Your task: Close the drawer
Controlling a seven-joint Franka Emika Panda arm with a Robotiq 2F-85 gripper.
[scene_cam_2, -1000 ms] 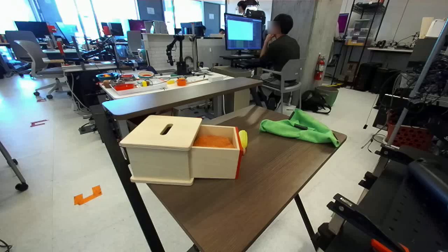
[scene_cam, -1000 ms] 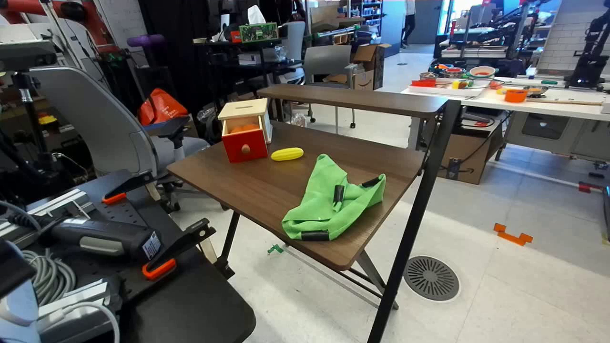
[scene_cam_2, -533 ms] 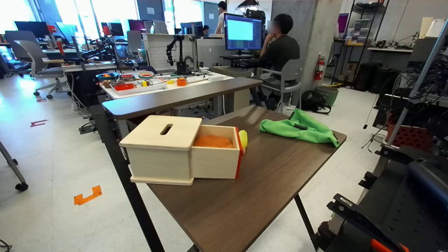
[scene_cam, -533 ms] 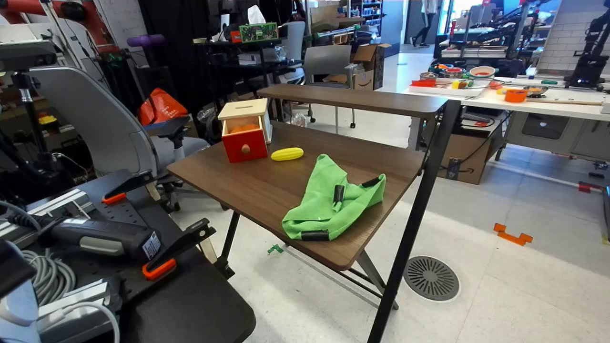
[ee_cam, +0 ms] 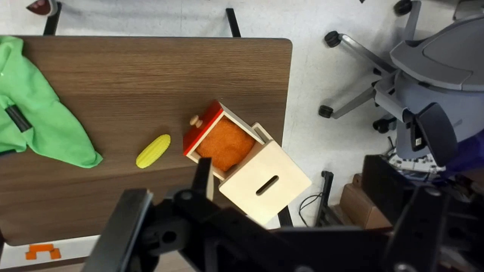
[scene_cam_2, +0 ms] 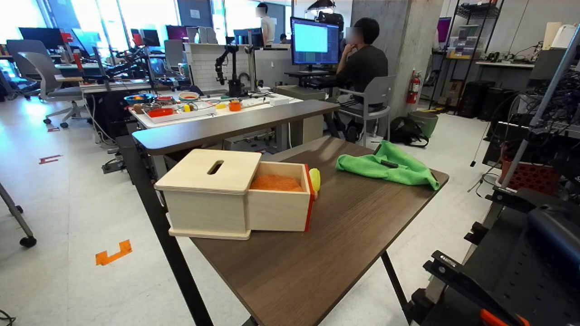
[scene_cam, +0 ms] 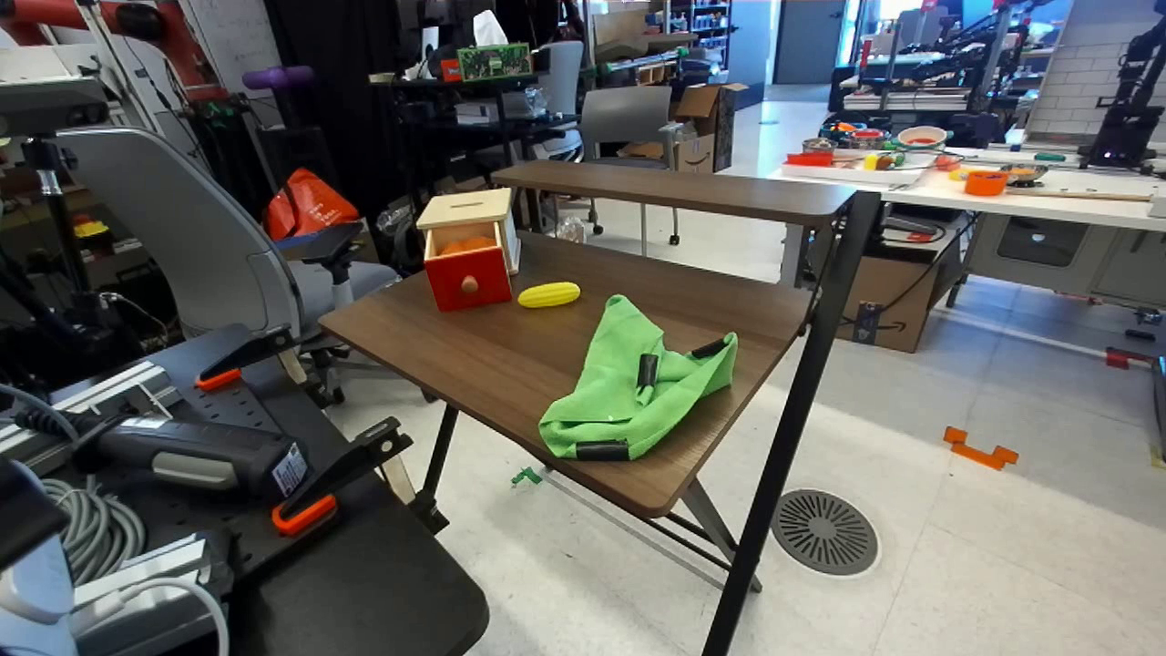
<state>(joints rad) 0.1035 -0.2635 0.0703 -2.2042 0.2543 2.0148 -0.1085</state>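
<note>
The small wooden drawer unit [scene_cam: 465, 206] stands at a table corner. Its drawer with a red front [scene_cam: 469, 281] and round knob is pulled well out. An orange fuzzy thing [scene_cam_2: 276, 183] fills much of the drawer. In the wrist view the unit's slotted tan top [ee_cam: 287, 181], the red front [ee_cam: 200, 128] and the orange thing [ee_cam: 227, 141] show from above. My gripper [ee_cam: 288, 159] is open, its fingers wide apart with nothing between them; it is above the unit, and one finger [ee_cam: 202, 173] covers a bit of the drawer's side in the picture. Neither exterior view shows the gripper.
A yellow toy corn [scene_cam: 549, 294] lies close beside the drawer front. A green cloth [scene_cam: 629, 392] with black patches lies further along the brown table [scene_cam: 510, 355]. A raised shelf [scene_cam: 656, 189] runs along one table edge. A grey chair [ee_cam: 435, 64] stands past the table's end.
The drawer, corn and cloth have not moved. Only a person in the far background has walked past.
</note>
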